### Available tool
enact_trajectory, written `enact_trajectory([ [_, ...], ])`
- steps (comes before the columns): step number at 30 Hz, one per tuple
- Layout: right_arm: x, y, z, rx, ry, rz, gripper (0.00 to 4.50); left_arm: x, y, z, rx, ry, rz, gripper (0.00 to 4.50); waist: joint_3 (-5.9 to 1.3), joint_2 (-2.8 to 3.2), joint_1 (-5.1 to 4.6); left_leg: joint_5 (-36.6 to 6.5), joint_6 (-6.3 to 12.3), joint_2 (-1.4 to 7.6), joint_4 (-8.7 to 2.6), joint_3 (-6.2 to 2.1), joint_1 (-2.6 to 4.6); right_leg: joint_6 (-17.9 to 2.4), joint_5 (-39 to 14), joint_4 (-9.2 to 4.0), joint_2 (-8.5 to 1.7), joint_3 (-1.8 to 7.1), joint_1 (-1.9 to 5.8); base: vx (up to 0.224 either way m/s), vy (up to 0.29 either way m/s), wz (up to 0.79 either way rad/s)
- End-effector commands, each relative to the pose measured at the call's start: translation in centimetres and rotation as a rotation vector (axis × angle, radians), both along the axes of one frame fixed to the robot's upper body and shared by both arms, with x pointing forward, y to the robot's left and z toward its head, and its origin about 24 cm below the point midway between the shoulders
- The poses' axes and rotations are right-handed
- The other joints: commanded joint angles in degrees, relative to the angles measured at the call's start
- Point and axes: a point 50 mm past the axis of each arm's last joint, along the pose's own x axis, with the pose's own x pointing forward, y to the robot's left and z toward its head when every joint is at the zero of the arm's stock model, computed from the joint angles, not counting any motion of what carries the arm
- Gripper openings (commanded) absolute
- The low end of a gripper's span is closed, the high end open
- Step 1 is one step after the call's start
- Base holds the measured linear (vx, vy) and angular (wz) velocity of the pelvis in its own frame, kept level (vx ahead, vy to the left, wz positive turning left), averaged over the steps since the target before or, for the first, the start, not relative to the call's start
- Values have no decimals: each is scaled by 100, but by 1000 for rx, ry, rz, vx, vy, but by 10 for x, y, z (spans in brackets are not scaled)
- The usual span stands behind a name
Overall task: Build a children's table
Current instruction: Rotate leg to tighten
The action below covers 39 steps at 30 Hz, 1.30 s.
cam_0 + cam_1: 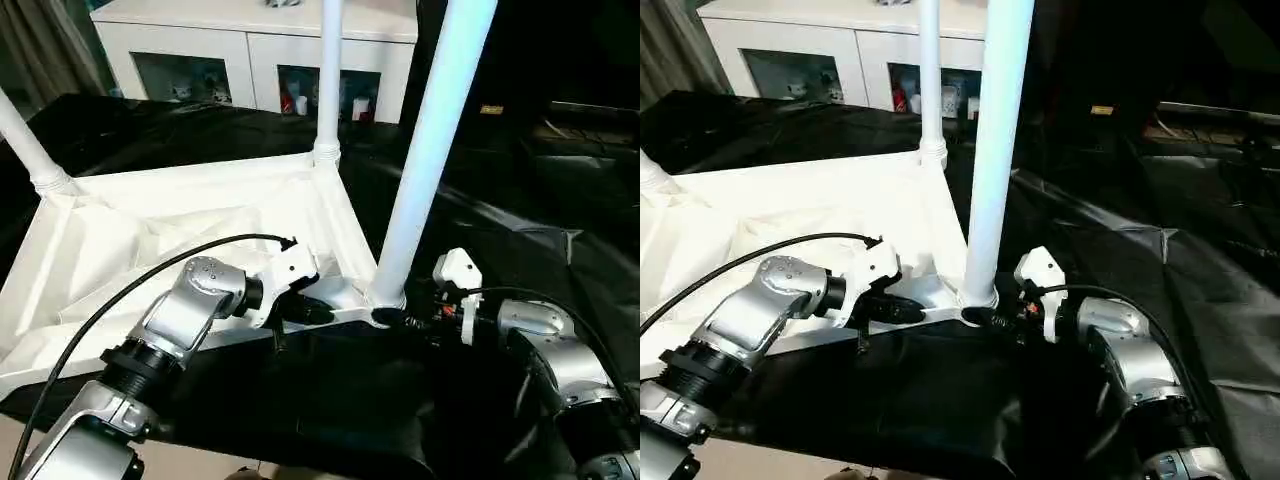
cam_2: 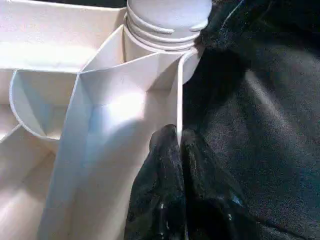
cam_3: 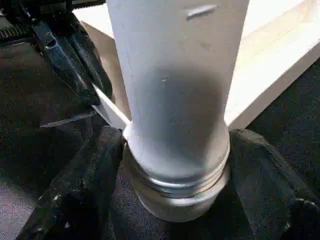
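The white tabletop (image 1: 150,240) lies upside down on a black sheet, ribbed underside facing up. Three white legs stand in its corner sockets: a near leg (image 1: 430,150), a far leg (image 1: 328,80) and a left leg (image 1: 25,140). My left gripper (image 2: 177,137) is shut on the tabletop's thin rim wall, close to the near leg's socket (image 2: 165,30). My right gripper (image 3: 177,150) reaches in from the right at the foot of the near leg. Its two black fingers (image 3: 95,175) sit against either side of the threaded base (image 3: 175,190), closed on the leg.
A white cabinet (image 1: 250,50) with glass doors stands behind the work. The black sheet (image 1: 500,230) covers the surface to the right and front. A black cable (image 1: 150,275) arcs over my left forearm. A curtain (image 1: 40,40) hangs at the far left.
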Motion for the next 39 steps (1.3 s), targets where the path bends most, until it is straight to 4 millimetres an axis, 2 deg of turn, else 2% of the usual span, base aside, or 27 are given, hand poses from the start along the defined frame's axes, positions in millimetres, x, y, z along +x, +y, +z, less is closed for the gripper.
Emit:
enact_trajectory([
  [1,-1,4,1,2,-2,34,303,-5,-4,-2,5,24,-34,0,-378,-27,-13,-586,444,212,-336,-44,34,-1438,-316,-365,-446,286,346,0,0,0],
  [6,-2,7,-1,6,4,40,277,-5,-3,-3,6,27,-30,0,-380,-33,-12,-558,459,210,-332,-44,31,-1434,-309,-359,-443,282,348,0,0,0],
  [12,-3,8,-3,7,13,38,274,-6,-3,-5,13,34,-26,0,-387,-33,-12,-520,467,205,-322,-42,31,-1438,-268,-348,-440,284,353,0,0,0],
  [16,-1,8,-17,-39,31,-69,274,-2,-8,-9,17,15,32,0,-379,-32,-18,-537,453,206,-326,-43,26,-1426,-325,-360,-442,283,350,0,0,0],
  [17,1,8,-21,-58,34,-104,274,0,-9,-10,16,8,54,0,-349,-28,-32,-677,390,199,-342,-40,33,-1393,-576,-401,-438,271,330,0,0,0],
  [18,4,8,-31,-91,46,-206,271,5,-13,-13,14,-13,118,0,-319,-25,-55,-915,271,191,-360,-40,42,-1267,-1153,-464,-449,268,318,0,0,0],
  [20,7,10,-41,-98,61,-326,269,12,-19,-16,2,-31,207,0,-277,-26,-81,-1202,165,183,-389,-41,75,-1147,-1717,-530,-449,259,290,0,0,0],
  [21,9,13,-45,-87,74,-409,269,17,-23,-17,-6,-41,263,0,-223,-20,-105,-1631,46,168,-410,-61,146,-959,-2508,-620,-466,242,257,0,0,0],
  [22,10,15,-48,-81,80,-455,269,19,-26,-18,-9,-45,290,0,-219,-30,-143,-1921,-53,156,-420,-84,195,-779,-2993,-667,-469,232,238,0,0,0],
  [23,12,18,-51,-74,88,-535,269,21,-30,-19,-11,-52,327,0,-236,-37,-160,-1930,-78,157,-427,-105,180,-721,-3057,-674,-485,241,254,0,0,0],
  [25,16,24,-55,-65,103,-653,269,25,-38,-20,-14,-68,375,0,-260,-30,-195,-1948,-51,169,-458,-134,160,-636,-2913,-668,-475,241,258,0,0,0],
  [27,17,27,-57,-59,112,-691,269,27,-41,-20,-14,-77,394,0,-263,-24,-212,-1937,-46,178,-461,-127,163,-674,-2763,-661,-465,250,237,0,0,0],
  [28,21,35,-58,-72,109,-754,269,30,-49,-21,-17,-97,427,0,-265,37,-220,-1929,-52,168,-465,-123,152,-740,-2571,-652,-463,264,228,0,0,0],
  [30,24,44,-57,-71,102,-765,269,32,-56,-20,-21,-114,436,0,-280,1,-239,-1987,-69,174,-473,-126,162,-776,-2419,-648,-453,255,233,0,0,0],
  [34,25,57,-51,-67,42,-687,269,33,-62,-19,-18,-137,412,0,-283,-7,-218,-1892,20,178,-475,-106,131,-835,-2139,-634,-466,280,247,0,0,0],
  [36,24,59,-46,16,42,-647,269,32,-60,-19,-15,-144,394,0,-289,-15,-200,-1832,75,186,-473,-93,129,-873,-2011,-629,-473,296,256,0,0,0],
  [37,23,59,-44,39,41,-640,304,32,-60,-19,-16,-146,388,0,-295,-10,-185,-1785,84,192,-470,-92,128,-890,-1958,-621,-481,301,256,0,0,0],
  [39,24,54,-35,97,-2,-636,339,32,-56,-19,-4,-155,369,0,-309,-5,-157,-1585,124,210,-476,-92,111,-950,-1601,-577,-473,308,277,0,0,0],
])
